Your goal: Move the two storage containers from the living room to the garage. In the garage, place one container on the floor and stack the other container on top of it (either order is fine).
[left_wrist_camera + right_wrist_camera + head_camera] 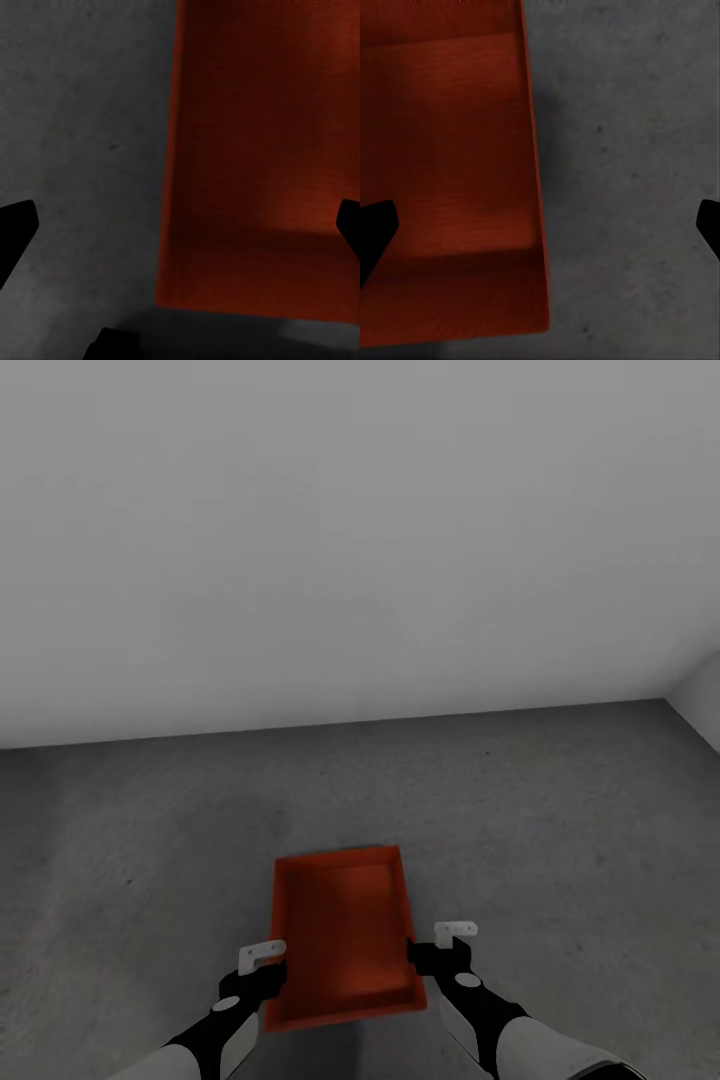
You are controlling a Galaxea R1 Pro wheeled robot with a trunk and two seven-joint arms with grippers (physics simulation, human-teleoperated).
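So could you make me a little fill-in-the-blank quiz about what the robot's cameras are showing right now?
1. The open-top storage container between the two arms is coloured ____.
2. The floor under it is grey ____.
3. Behind the container rises a plain ____ wall.
4. In each wrist view, the left tool and the right tool have their fingers spread wide, so both are ____.

Missing words: red-orange; concrete; white; open

Storage container (262,150) cut off at top and right edges in left wrist view, at top and left edges in right wrist view. Both arms cropped at lower frame edge, head view
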